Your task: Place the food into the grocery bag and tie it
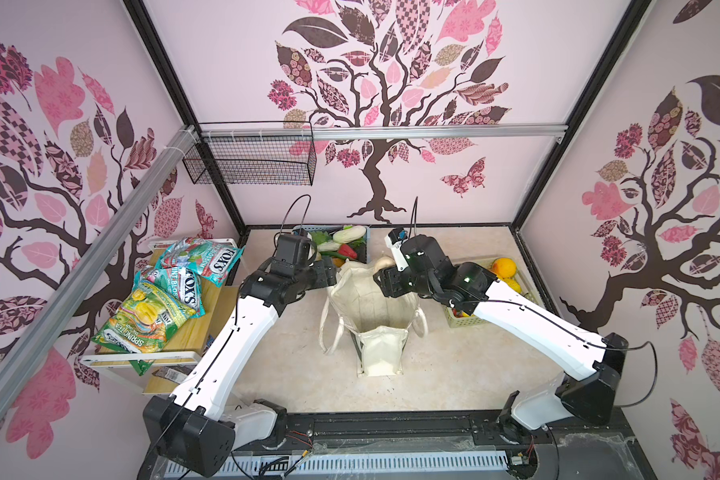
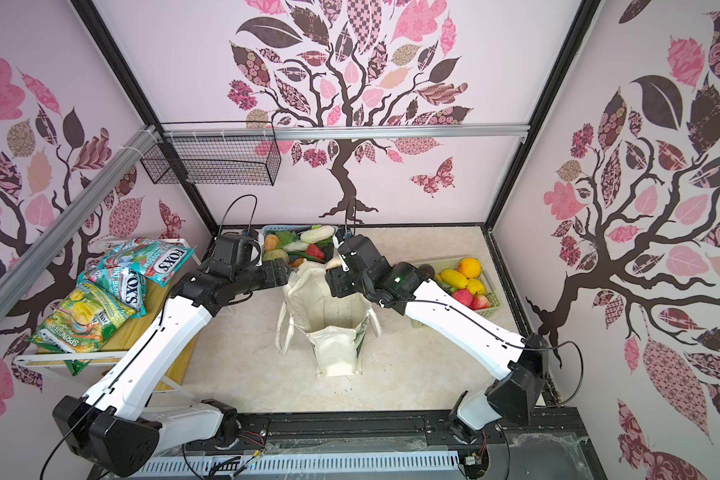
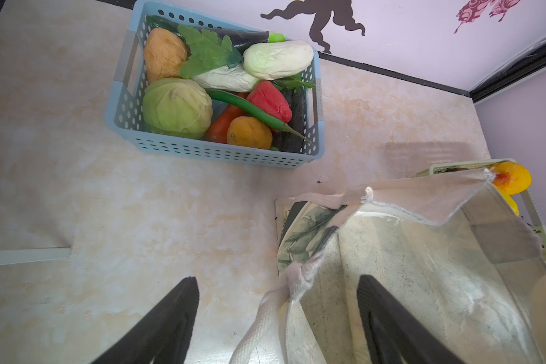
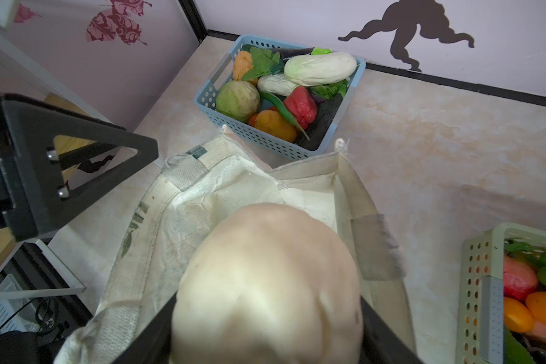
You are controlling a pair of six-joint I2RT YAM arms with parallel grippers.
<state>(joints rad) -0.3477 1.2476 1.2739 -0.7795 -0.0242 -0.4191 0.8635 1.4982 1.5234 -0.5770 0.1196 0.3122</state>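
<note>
The cream grocery bag (image 1: 371,307) (image 2: 329,299) stands open in the middle of the table, its handles hanging down its sides. My right gripper (image 1: 382,272) (image 4: 267,315) is shut on a pale cream round piece of food (image 4: 265,277) (image 1: 383,262), held just above the bag's far rim (image 4: 306,164). My left gripper (image 1: 332,272) (image 3: 276,280) is open and straddles the bag's left wall (image 3: 316,252). One finger is outside it and one is inside, with a handle (image 3: 265,318) between them. More food, such as a green cabbage (image 3: 177,107) (image 4: 237,99), lies in the blue basket (image 3: 218,154).
The blue basket (image 1: 308,228) (image 4: 265,138) sits at the back wall behind the bag. A pale green basket (image 1: 458,322) (image 2: 491,291) (image 4: 476,268) with fruit stands right of the bag, under my right arm. Snack packets (image 1: 163,299) lie on a left-hand shelf. A wire basket (image 1: 254,160) hangs from the rail.
</note>
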